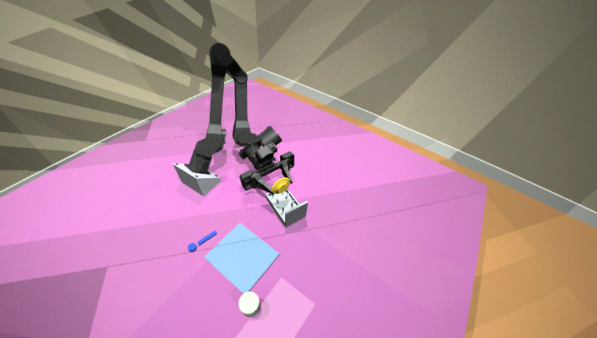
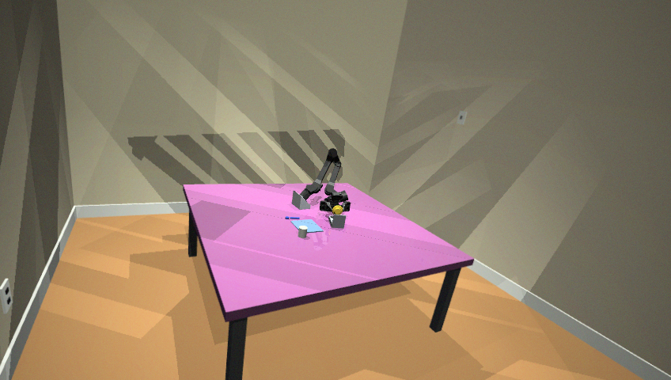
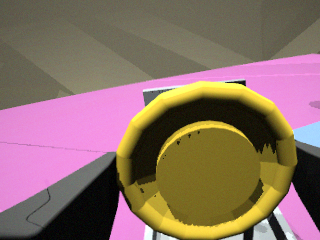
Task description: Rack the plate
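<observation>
The yellow plate (image 1: 281, 185) (image 2: 337, 210) (image 3: 207, 172) is held roughly upright, its round face toward the wrist camera. My gripper (image 1: 281, 186) (image 2: 337, 210) (image 3: 203, 157) is shut on the plate, one finger at each side of its rim. The dish rack (image 1: 296, 213) (image 2: 338, 222) is pale grey with small pegs inside and a taller wall at its far end from the arm. The plate is over or just before the rack's end nearest the arm. In the wrist view the plate hides most of the rack, and whether its lower rim touches the rack cannot be told.
A light blue square mat (image 1: 241, 256) (image 2: 306, 226) lies beside the rack. A white cylinder (image 1: 249, 303) (image 2: 302, 231) stands at the mat's corner. A blue spoon-like piece (image 1: 207, 237) (image 2: 293, 218) lies at the mat's other side. The arm's grey base (image 1: 196, 179) (image 2: 300, 199) is behind them.
</observation>
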Controlling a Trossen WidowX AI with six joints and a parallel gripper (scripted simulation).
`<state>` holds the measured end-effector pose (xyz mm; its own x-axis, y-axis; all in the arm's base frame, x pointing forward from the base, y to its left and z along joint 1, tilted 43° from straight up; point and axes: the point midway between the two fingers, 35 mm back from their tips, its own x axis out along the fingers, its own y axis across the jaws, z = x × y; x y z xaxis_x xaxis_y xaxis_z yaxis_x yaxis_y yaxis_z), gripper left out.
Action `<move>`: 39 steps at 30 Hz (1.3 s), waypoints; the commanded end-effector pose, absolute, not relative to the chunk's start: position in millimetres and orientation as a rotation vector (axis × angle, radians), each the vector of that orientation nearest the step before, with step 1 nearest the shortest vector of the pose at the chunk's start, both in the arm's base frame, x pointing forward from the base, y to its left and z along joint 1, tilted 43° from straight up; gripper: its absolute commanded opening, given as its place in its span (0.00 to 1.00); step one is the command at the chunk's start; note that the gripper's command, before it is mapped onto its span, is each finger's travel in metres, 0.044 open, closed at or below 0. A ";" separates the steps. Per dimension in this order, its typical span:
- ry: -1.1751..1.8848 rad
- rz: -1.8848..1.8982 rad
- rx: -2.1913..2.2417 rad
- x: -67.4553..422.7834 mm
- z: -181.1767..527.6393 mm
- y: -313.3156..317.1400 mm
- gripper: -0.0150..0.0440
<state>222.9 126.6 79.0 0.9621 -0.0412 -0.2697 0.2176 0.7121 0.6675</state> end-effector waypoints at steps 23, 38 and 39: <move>0.252 -0.143 0.759 219.3 64.4 134.0 0.48; 0.252 -0.143 0.759 219.3 64.4 134.0 0.93; 0.252 -0.143 0.759 219.3 64.4 134.0 0.93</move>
